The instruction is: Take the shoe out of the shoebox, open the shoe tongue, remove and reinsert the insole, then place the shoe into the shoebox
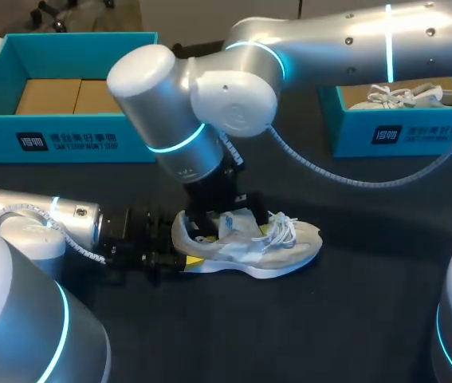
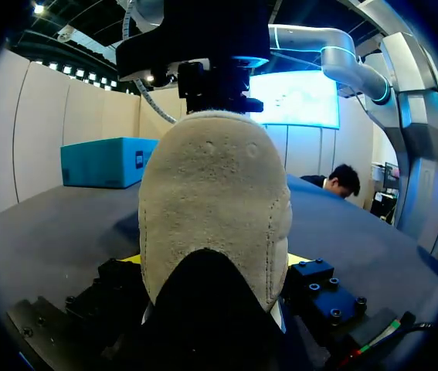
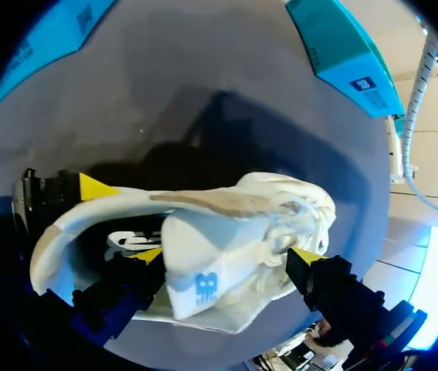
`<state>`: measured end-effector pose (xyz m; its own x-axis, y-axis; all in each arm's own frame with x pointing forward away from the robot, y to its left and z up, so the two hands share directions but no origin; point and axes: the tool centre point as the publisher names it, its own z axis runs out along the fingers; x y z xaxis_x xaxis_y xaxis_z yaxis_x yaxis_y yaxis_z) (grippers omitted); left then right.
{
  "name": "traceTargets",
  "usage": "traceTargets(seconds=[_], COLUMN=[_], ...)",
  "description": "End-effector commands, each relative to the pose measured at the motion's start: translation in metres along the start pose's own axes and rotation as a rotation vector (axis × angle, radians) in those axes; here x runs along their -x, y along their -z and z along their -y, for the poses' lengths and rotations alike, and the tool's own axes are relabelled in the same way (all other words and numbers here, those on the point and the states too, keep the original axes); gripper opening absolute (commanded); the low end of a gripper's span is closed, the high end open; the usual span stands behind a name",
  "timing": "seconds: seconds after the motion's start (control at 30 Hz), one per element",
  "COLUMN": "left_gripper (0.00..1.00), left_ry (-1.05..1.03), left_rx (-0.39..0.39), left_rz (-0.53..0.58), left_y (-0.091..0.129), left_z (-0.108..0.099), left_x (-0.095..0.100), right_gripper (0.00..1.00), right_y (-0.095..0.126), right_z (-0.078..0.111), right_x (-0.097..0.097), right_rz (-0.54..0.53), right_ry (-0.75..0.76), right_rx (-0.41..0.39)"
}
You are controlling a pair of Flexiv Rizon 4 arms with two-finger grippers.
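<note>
A white and beige shoe (image 1: 261, 246) lies on the dark table, toe to the right, laces loose. My left gripper (image 1: 186, 251) comes in from the left and is shut on its heel. In the left wrist view the beige heel (image 2: 215, 201) fills the space between the fingers, and only slivers of the yellow tips show at its sides. My right arm reaches down from above onto the shoe's opening. Its gripper (image 3: 226, 255) stands open, with the raised tongue (image 3: 203, 270) between its fingertips (image 3: 147, 255). The insole is visible.
An open teal shoebox (image 1: 66, 144) with brown cardboard inside stands at the back left. A second teal box (image 1: 405, 132) at the back right holds another white shoe (image 1: 417, 96). The right arm's cable (image 1: 345, 177) hangs over the table behind the shoe.
</note>
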<state>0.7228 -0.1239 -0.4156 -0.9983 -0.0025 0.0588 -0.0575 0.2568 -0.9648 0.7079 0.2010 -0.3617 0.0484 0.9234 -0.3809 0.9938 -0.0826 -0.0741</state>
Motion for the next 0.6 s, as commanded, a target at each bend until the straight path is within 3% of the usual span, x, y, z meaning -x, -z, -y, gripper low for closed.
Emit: traceTargets(seconds=[0.03,0.27,0.3,0.33,0.37,0.43,0.57,0.6], left_gripper=[0.0,0.0,0.0,0.0,0.0,0.0,0.0,0.0], left_ry=[0.0,0.0,0.0,0.0,0.0,0.0,0.0,0.0], left_rx=[0.0,0.0,0.0,0.0,0.0,0.0,0.0,0.0], left_rz=[0.002,0.002,0.002,0.002,0.002,0.002,0.002,0.002], left_y=[0.0,0.0,0.0,0.0,0.0,0.0,0.0,0.0], left_z=[-0.001,-0.001,-0.001,-0.001,-0.001,-0.001,-0.001,-0.001], left_x=[0.0,0.0,0.0,0.0,0.0,0.0,0.0,0.0], right_gripper=[1.0,1.0,0.96,0.85,0.81,0.51,0.31,0.2], right_y=[0.009,0.022,0.023,0.024,0.025,0.028,0.03,0.03], right_z=[0.007,0.009,0.009,0.009,0.009,0.01,0.011,0.01], right_x=[0.006,0.02,0.021,0.023,0.024,0.026,0.028,0.029], right_rz=[0.043,0.061,0.063,0.066,0.066,0.061,0.053,0.048], right_ry=[-0.293,-0.318,-0.32,-0.322,-0.323,-0.329,-0.329,-0.326], right_rx=[0.017,0.031,0.032,0.034,0.036,0.04,0.048,0.05])
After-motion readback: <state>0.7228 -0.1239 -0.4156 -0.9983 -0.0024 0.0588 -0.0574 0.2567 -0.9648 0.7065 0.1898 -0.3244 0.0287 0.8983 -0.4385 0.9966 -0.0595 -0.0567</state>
